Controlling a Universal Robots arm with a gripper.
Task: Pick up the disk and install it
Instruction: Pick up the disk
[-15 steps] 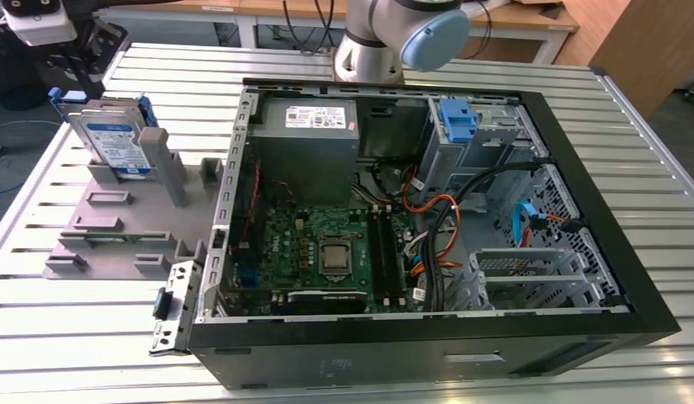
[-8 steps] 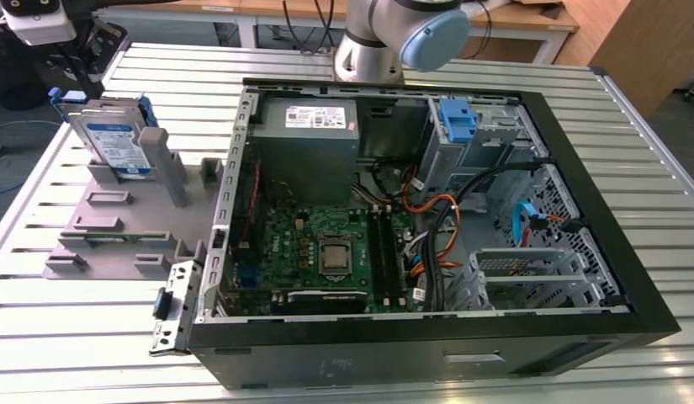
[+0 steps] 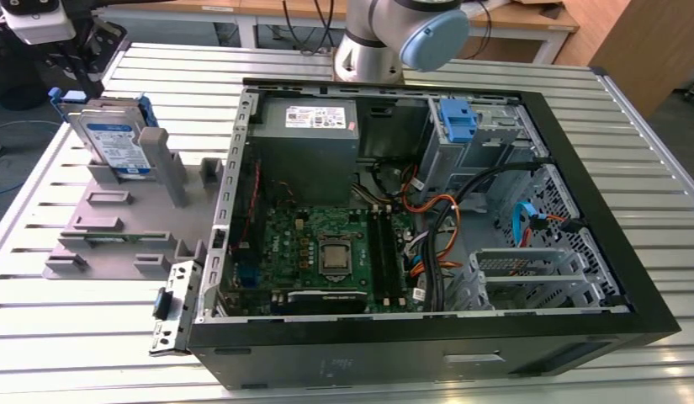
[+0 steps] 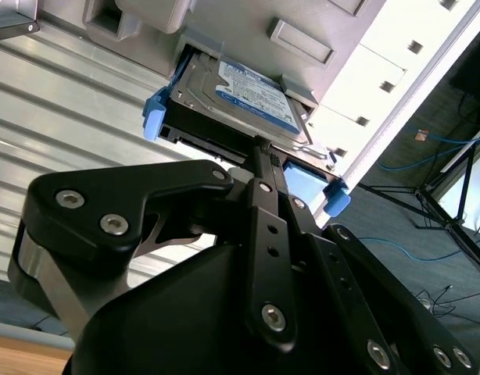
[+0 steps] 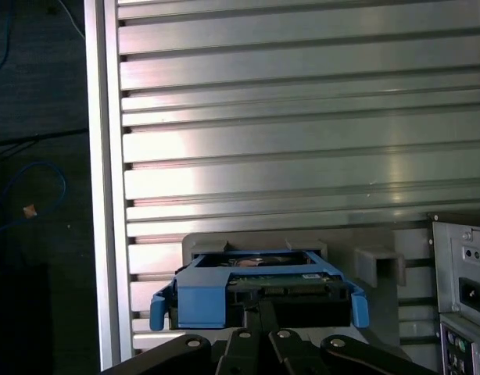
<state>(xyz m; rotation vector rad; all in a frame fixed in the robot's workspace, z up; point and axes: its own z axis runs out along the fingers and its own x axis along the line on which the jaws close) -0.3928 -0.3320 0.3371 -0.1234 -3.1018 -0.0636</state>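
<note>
Table: slatted metal.
Disk: upright in grey holder.
Your gripper: just off disk (jaws closed together, holding nothing).

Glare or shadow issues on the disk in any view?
Exterior view: even light, disk clear, computer case interior dimmer. Second wrist view: table beyond the disk blown out white, disk label well lit. First wrist view: bright glare bands on the table; disk's near edge in shadow.
</note>
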